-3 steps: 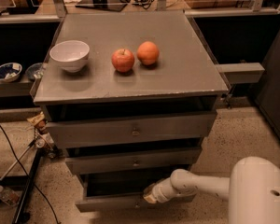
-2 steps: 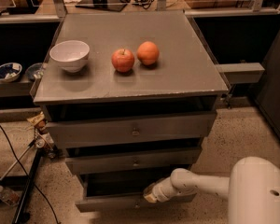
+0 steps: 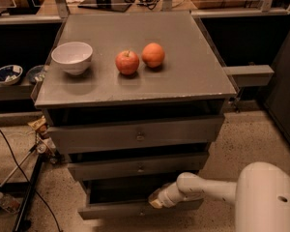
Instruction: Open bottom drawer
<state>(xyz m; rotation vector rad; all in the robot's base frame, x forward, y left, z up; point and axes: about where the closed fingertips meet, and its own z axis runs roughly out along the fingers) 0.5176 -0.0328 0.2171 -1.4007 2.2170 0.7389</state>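
Gripper (image 3: 156, 201) sits at six o'clock, at the top edge of the bottom drawer (image 3: 115, 210). I cannot tell whether it grips.

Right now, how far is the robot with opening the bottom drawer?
Done: the bottom drawer is partly out, its front ahead of the middle drawer, with a dark gap behind it. In hand: the gripper sits at that front's upper edge. Left: probably pulling it further out, then letting go.

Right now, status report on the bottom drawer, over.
Gripper at bottom drawer front, right of centre. Drawer pulled partly out. Nothing seen blocking it.
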